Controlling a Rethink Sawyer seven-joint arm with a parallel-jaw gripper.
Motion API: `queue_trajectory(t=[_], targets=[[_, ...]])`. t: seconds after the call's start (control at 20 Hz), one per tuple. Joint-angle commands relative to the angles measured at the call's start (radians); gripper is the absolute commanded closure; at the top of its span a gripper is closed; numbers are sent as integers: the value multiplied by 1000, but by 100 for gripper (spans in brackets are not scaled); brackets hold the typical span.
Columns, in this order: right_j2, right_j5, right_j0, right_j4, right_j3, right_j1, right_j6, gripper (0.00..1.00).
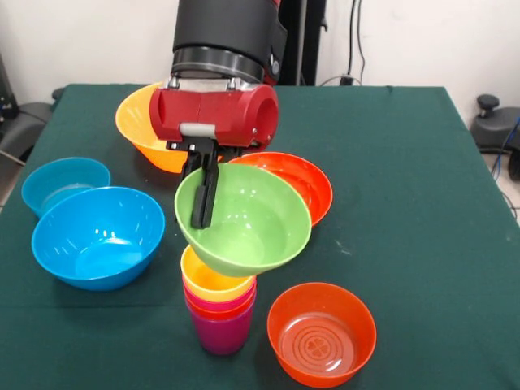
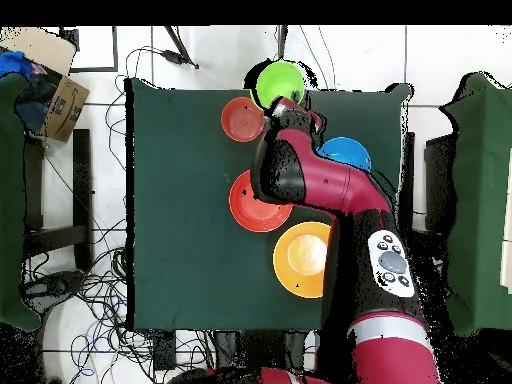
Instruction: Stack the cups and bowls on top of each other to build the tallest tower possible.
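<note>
My gripper is shut on the rim of the small green bowl, with one dark finger inside the bowl. The bowl hangs tilted just over the tower, a purple base cup with orange-red, crimson and yellow rims showing. I cannot tell whether the bowl touches the yellow cup. In the overhead view the green bowl sits at the table's far edge and hides the tower. The arm covers the gripper there.
The small translucent orange bowl stands right of the tower. The wide red-orange bowl is behind the green one. The large blue bowl and small blue bowl are at left. The large orange-yellow bowl is behind the gripper.
</note>
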Motion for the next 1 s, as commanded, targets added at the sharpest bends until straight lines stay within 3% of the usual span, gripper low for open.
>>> queue_trajectory(t=[0.05, 1.0], targets=[[97, -19, -13, 18, 76, -19, 193, 100], [101, -77, -29, -3, 87, 48, 189, 100]])
